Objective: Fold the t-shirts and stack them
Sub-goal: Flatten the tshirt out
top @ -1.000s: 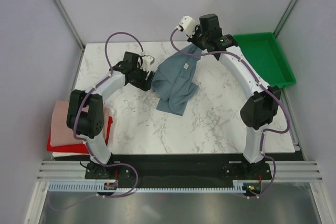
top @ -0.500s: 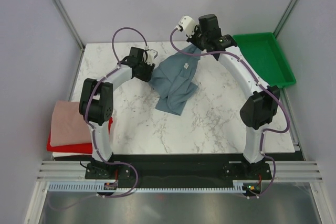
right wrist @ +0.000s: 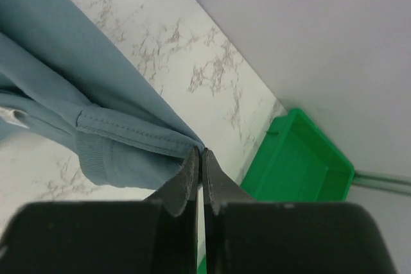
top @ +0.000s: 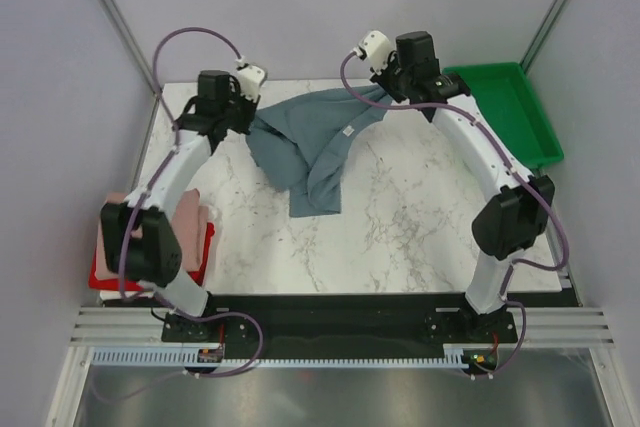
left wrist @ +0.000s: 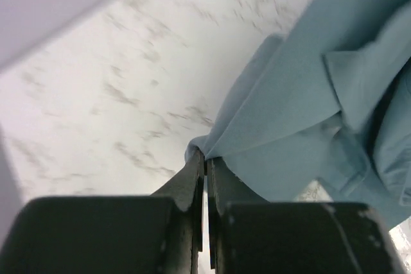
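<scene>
Dangling t-shirt (top: 300, 139) near green tray (top: 505, 112)

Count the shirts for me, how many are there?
4 showing. The blue-grey shirt is stretched over the far side of the table. The pink shirt lies folded on the red and white shirts at the left. More may hide underneath.
</scene>
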